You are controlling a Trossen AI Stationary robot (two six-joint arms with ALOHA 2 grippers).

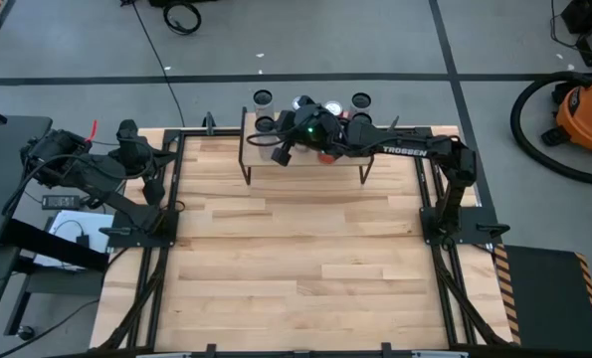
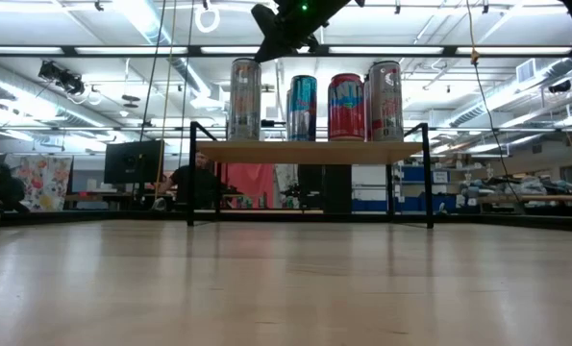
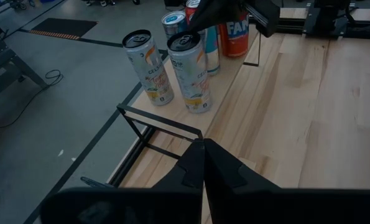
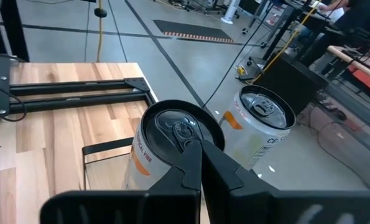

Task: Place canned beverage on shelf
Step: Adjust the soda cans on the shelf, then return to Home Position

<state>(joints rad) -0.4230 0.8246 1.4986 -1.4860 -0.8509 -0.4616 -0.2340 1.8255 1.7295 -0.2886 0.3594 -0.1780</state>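
Right gripper [image 1: 284, 151], fingers pressed together and holding nothing, hovered above cans [image 2: 245, 100] standing on the shelf [image 2: 310, 151] at the surface's [image 1: 296, 268] far edge; left gripper [image 3: 203, 163], fingers together, waited aside.

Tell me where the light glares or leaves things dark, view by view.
Low view: bright ceiling strip lights backlight the tall drink cans on the small light-wood shelf; a soft sheen lies on the wooden tabletop. Both wrist views: the dark fingers show as black silhouettes.
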